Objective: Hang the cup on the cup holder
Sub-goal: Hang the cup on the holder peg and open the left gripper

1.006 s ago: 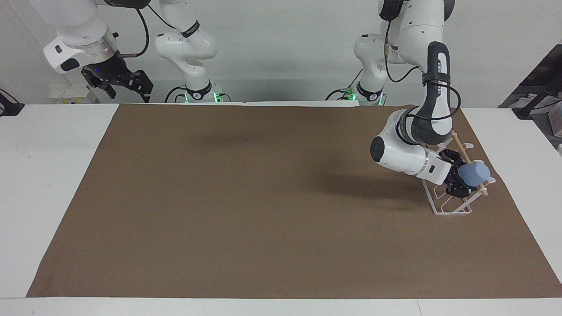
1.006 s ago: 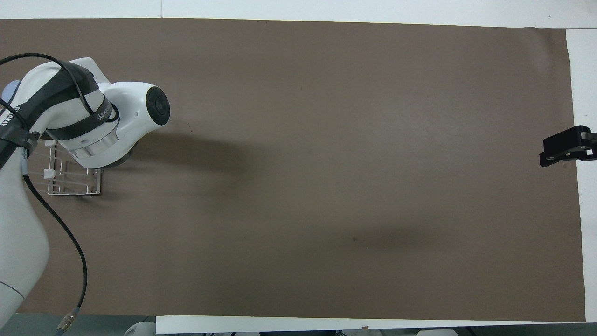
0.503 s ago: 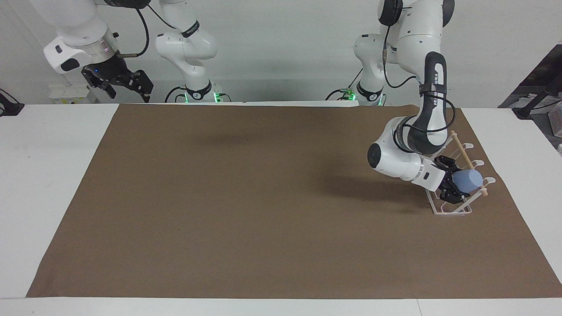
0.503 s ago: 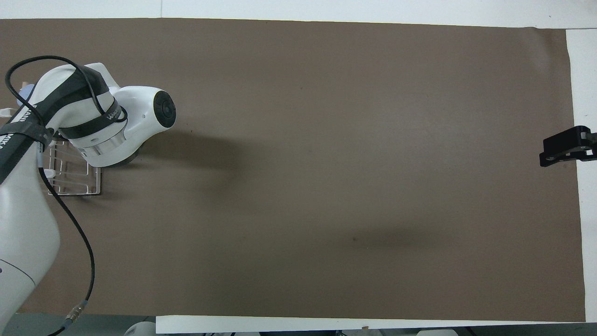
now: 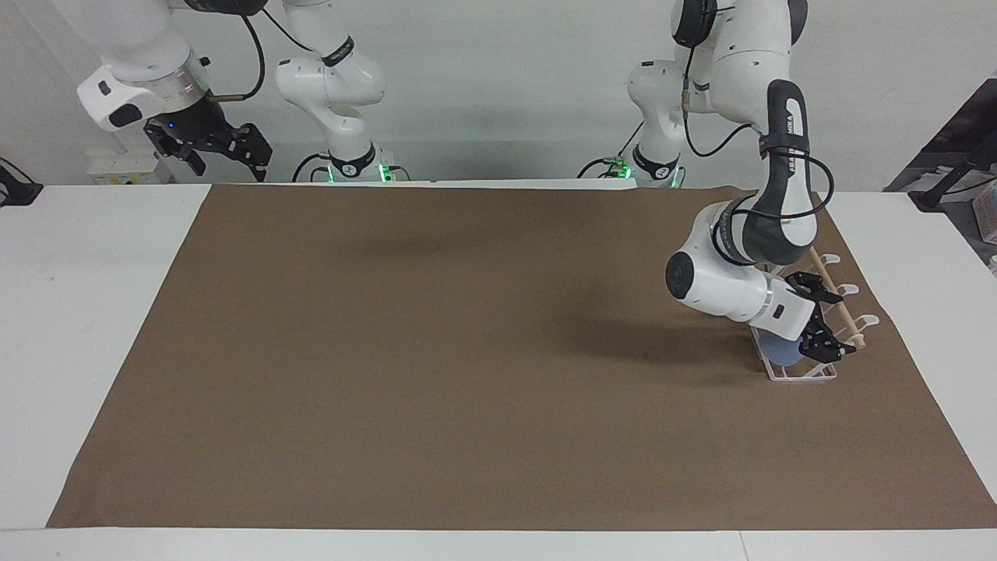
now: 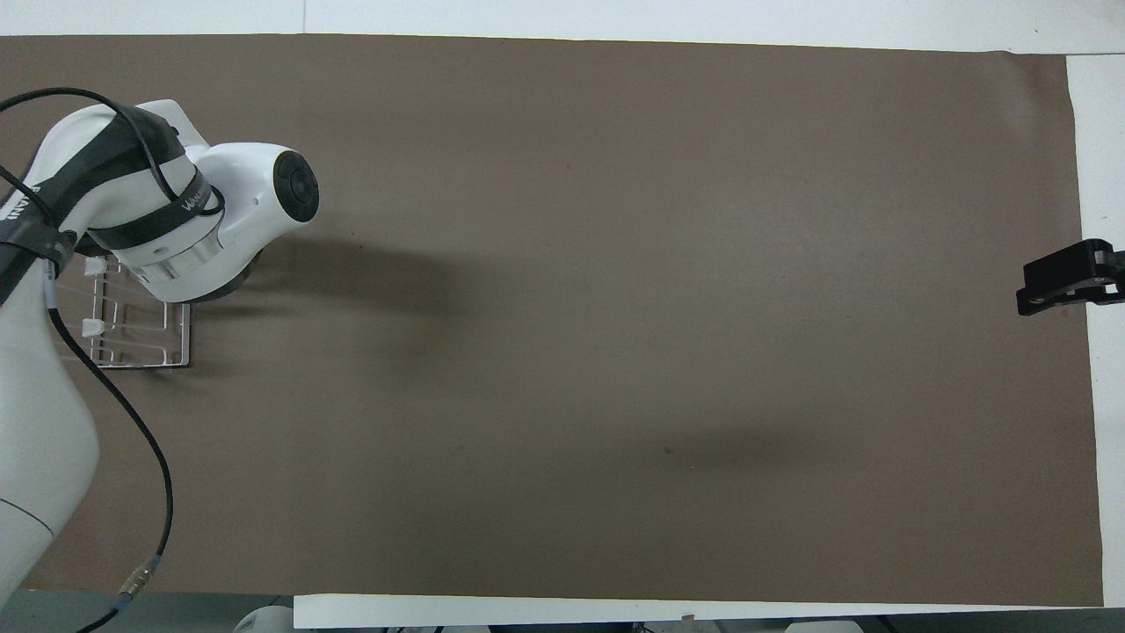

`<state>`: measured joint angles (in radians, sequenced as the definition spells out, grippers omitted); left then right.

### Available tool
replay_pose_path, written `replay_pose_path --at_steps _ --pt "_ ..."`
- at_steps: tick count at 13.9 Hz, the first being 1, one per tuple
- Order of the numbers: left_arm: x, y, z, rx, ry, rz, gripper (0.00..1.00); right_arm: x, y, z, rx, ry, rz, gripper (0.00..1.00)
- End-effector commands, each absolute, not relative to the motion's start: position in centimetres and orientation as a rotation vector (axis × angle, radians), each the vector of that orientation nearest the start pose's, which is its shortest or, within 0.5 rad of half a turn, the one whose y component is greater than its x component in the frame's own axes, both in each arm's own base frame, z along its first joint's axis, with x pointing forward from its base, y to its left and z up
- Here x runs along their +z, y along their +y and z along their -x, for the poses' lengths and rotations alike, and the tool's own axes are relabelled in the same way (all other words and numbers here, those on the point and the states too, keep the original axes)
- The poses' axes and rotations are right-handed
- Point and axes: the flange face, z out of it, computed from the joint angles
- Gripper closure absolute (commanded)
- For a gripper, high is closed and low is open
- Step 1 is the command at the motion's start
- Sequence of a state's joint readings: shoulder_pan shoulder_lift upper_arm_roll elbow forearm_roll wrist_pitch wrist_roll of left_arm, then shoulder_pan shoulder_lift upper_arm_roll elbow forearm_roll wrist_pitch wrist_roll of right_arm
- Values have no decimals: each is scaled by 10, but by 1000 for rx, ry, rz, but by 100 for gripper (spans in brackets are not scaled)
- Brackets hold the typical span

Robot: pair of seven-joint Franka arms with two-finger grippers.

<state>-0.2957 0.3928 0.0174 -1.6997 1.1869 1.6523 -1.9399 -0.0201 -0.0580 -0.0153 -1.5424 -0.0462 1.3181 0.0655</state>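
At the left arm's end of the table, the left gripper (image 5: 819, 318) hung over the cup holder (image 5: 810, 366) with its fingers spread apart, gripping nothing. Half a second before, those fingers had been closed around the cup (image 5: 780, 352) up by the wooden dowel (image 5: 836, 299); the cup had since dropped and lay low inside the rack's wire base, under the gripper's wrist, only its rounded blue edge showing. In the overhead view the left arm's bulk covered the cup and most of the rack (image 6: 141, 338). The brown mat (image 5: 436, 351) lay under everything. The right gripper (image 5: 209, 146) waited, unchanged, above the table edge at its own end, fingers apart and empty.
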Motion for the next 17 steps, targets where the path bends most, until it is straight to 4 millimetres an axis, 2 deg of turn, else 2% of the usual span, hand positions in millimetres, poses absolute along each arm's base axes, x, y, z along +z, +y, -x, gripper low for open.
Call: replay_pose_path --at_steps 1,2,4,5,7,9,12,15,17 --pt "454 -92 -652 -878 -1252 1766 0 650 -28 -505 274 141 3183 1" --pt "484 -91 -651 -829 -1254 1828 0 650 -28 -505 274 141 3183 1" --pt "514 -86 -645 -707 -1201 1898 0 650 -28 -505 272 141 3183 1" --pt "523 -83 -642 -654 -1183 1918 0 650 -28 -505 272 141 3183 1" --pt "528 -84 -632 -484 -1103 2013 0 650 -28 -505 272 141 3183 1" --pt "534 -88 -619 -272 -1024 2220 0 650 -28 -505 272 141 3183 1" --pt "537 -81 -610 -35 -1003 2456 0 650 -28 -506 270 143 3183 1" --pt "547 -70 -601 182 -819 2726 0 650 -28 -506 270 141 3183 1" --pt "562 -53 -596 267 -649 2926 0 650 -28 -506 270 141 3183 1"
